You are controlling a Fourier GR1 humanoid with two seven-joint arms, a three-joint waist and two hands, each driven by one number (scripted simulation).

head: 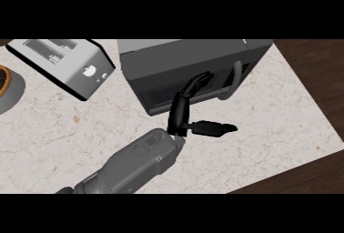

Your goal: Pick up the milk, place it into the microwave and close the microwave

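Observation:
The dark grey microwave [191, 57] stands at the back of the counter. Its door [158, 93] looks shut, with the curved handle [233, 82] at its right side. My left hand [179, 111] reaches in from the lower left on a grey forearm. It is open, its straight fingers [196, 84] lie against the door front, and the thumb [216, 129] sticks out to the right. The milk shows nowhere in the head view. My right hand does not show either.
A silver toaster [64, 63] sits at the back left. A round grey dish with a brown rim [8, 91] is cut off by the left edge. The marble counter [269, 132] ends at the right and lower right, where dark wood floor begins.

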